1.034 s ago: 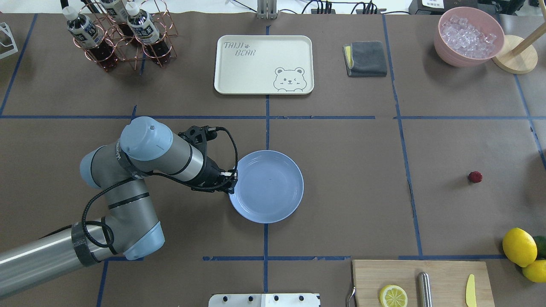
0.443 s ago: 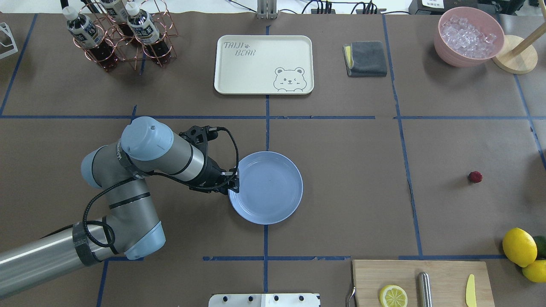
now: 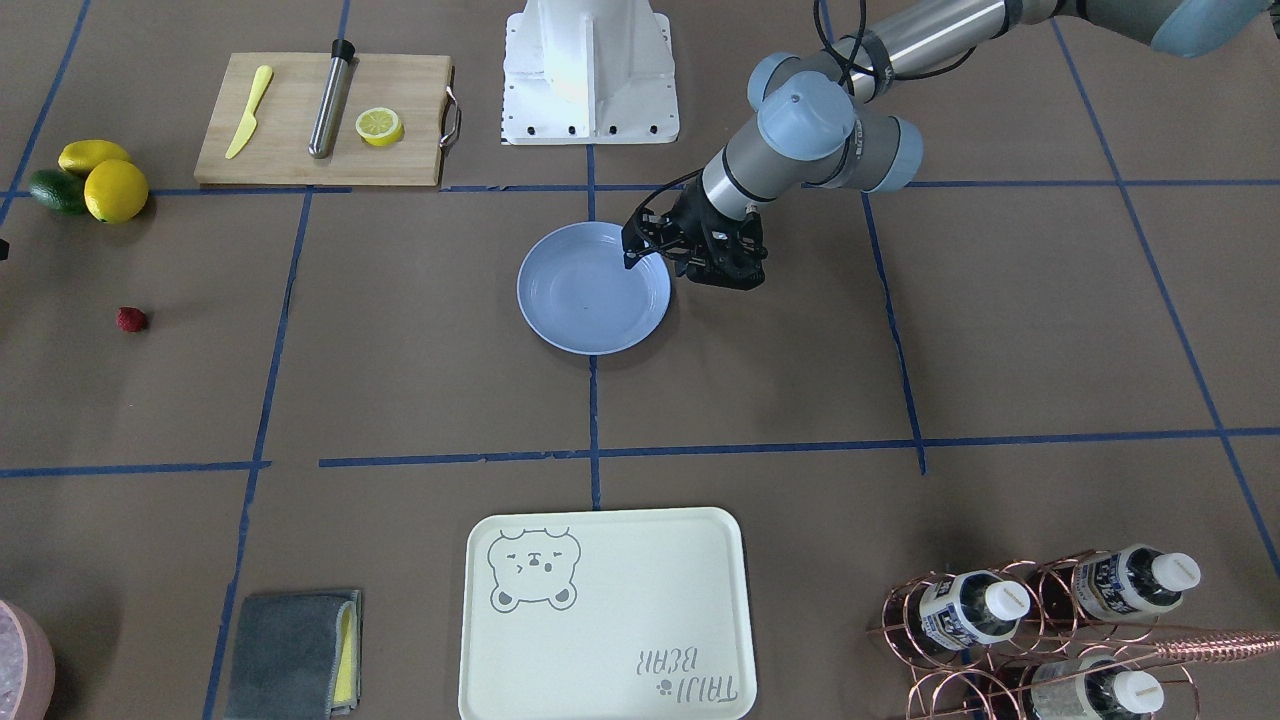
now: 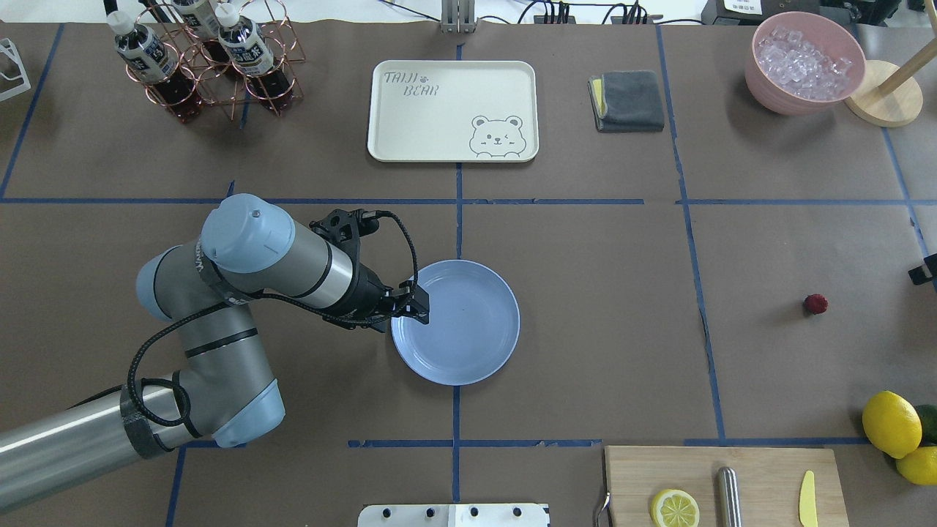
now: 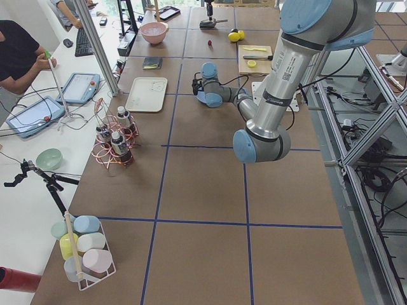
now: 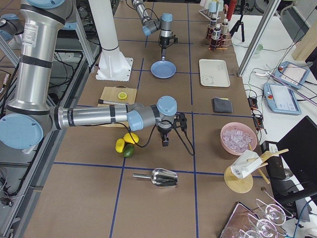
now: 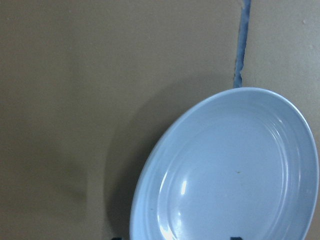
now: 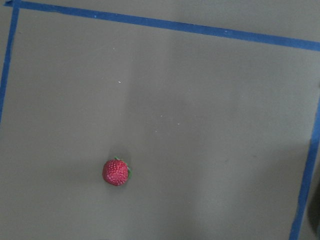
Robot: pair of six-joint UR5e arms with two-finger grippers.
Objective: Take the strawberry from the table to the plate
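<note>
The left gripper (image 4: 416,306), spread wide and empty, has risen slightly over the plate (image 4: 468,344) rim, leaving the strawberry (image 4: 815,304), well right of the plate, unpicked

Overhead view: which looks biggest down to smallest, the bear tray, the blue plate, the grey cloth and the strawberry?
1. bear tray
2. blue plate
3. grey cloth
4. strawberry
The tray and plate are fairly close in size, and the other two are clearly smaller.
</note>
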